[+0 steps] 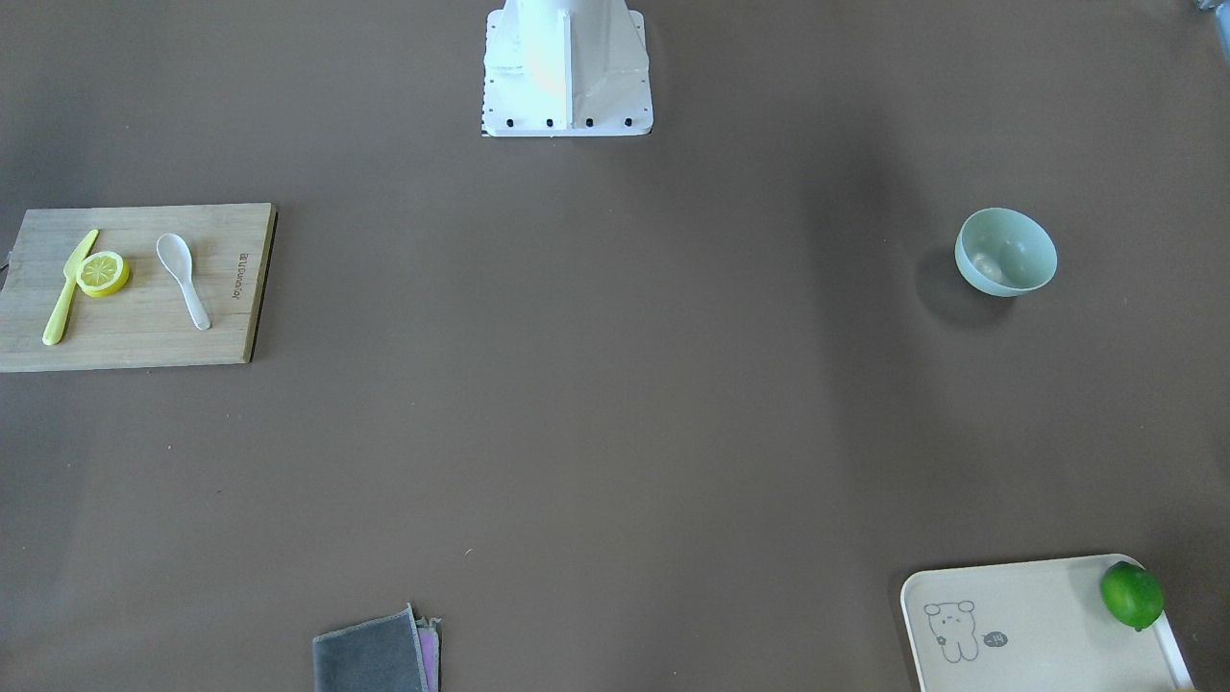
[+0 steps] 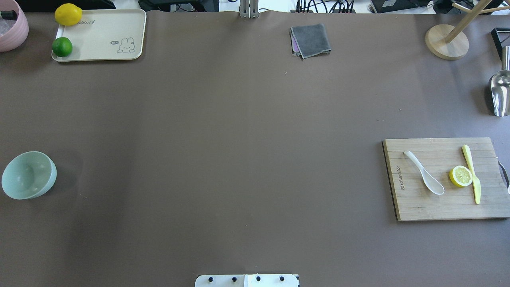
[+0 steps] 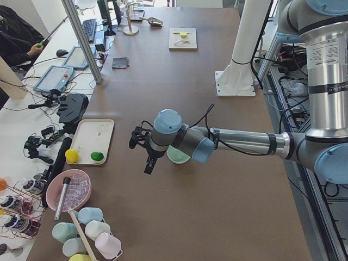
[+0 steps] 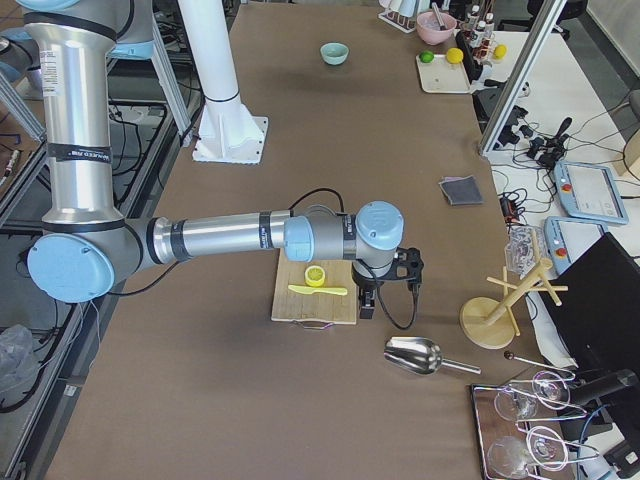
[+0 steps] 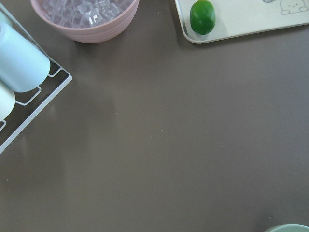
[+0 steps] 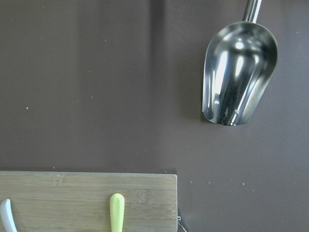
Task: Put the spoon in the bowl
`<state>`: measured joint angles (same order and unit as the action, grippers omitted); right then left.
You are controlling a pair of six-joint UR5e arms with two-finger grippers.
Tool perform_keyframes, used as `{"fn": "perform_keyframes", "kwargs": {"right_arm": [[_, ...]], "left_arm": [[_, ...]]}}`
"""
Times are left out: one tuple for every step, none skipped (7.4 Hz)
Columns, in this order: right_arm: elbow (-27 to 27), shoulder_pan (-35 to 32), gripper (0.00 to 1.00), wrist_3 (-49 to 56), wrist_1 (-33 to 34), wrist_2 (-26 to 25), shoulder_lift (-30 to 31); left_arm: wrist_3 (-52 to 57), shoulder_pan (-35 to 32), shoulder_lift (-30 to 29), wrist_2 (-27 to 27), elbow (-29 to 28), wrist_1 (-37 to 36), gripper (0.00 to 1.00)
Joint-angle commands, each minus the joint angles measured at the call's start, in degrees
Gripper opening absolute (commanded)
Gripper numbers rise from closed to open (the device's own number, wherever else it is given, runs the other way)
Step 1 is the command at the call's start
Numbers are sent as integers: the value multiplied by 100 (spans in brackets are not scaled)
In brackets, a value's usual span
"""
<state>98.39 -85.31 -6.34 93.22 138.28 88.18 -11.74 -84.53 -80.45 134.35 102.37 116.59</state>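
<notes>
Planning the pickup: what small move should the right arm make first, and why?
Probably shift the right pincer over the spoon: it lies untouched on the cutting board, and that pincer hangs by the board's edge, while the bowl sits far across.

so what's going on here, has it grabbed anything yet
Not yet. The white soup spoon lies untouched on the bamboo cutting board, beside a lemon slice and a yellow knife, far from the mint-green bowl at the table's other end. The right gripper hangs above that board's edge, the left gripper by the bowl. Both are open.
</notes>
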Motion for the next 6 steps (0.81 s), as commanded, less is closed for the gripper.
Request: {"fn": "perform_keyframes", "kwargs": {"right_arm": [[-30, 172, 100, -17, 12, 50, -195], [-13, 303, 100, -17, 3, 76, -222], [-13, 365, 100, -17, 3, 77, -239], [-5, 374, 100, -25, 3, 85, -240], [48, 374, 100, -43, 3, 129, -240], [48, 374, 100, -52, 3, 243, -240]], "left_arm": [[-213, 147, -49, 545, -138, 92, 98], [-685, 321, -223, 566, -235, 100, 98], [-1029, 628, -234, 557, -401, 379, 98], [-1067, 840, -217, 496, -655, 878, 98], [-1085, 972, -225, 487, -979, 1265, 98], [-1067, 1174, -225, 496, -1122, 1548, 98]]}}
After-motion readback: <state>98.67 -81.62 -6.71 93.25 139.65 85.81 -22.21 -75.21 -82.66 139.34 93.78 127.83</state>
